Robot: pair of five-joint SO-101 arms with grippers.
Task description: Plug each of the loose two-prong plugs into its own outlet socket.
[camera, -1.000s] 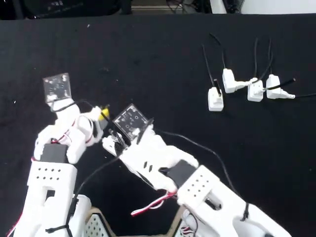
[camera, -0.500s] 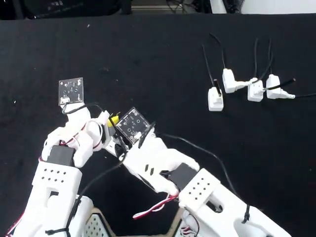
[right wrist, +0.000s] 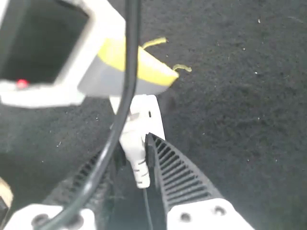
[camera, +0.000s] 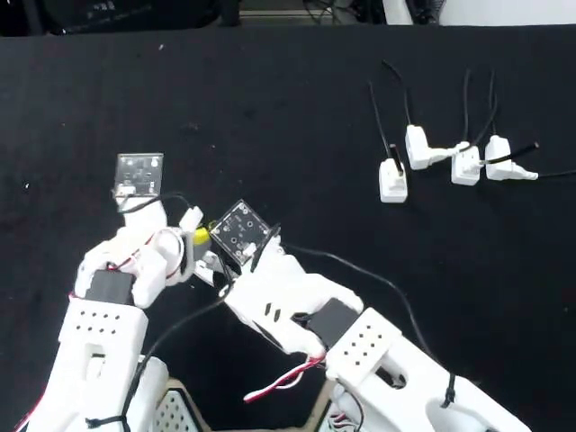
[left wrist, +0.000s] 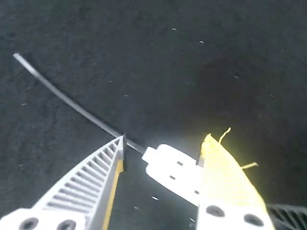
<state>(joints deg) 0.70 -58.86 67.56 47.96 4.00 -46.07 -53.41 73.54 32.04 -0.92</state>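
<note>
Your left arm has swung in toward the right one over the last second. Its wrist board has slid rightward at the left of the high view, and its yellow-taped fingertip now sits close against the right arm's wrist, while the right arm has barely budged. Look where that leaves you: the left gripper (left wrist: 164, 141) stands fairly wide with an outlet socket lying between its fingers, touching the yellow one and apart from the ribbed one. The right gripper (right wrist: 133, 149) is pinched narrow on a separate plug, holding it over the bench (camera: 270, 90), lower left of centre in the high view. The thin black wire (left wrist: 67, 98) trails off free. I'd judge this plug light and rigid, smooth plastic that could twist or slip in a loose pinch. Take it across the flat sides of the body, never by the wire, which looks springy and would tug. The cluster of white corded pieces (camera: 465, 165) lies well apart at the upper right.
</note>
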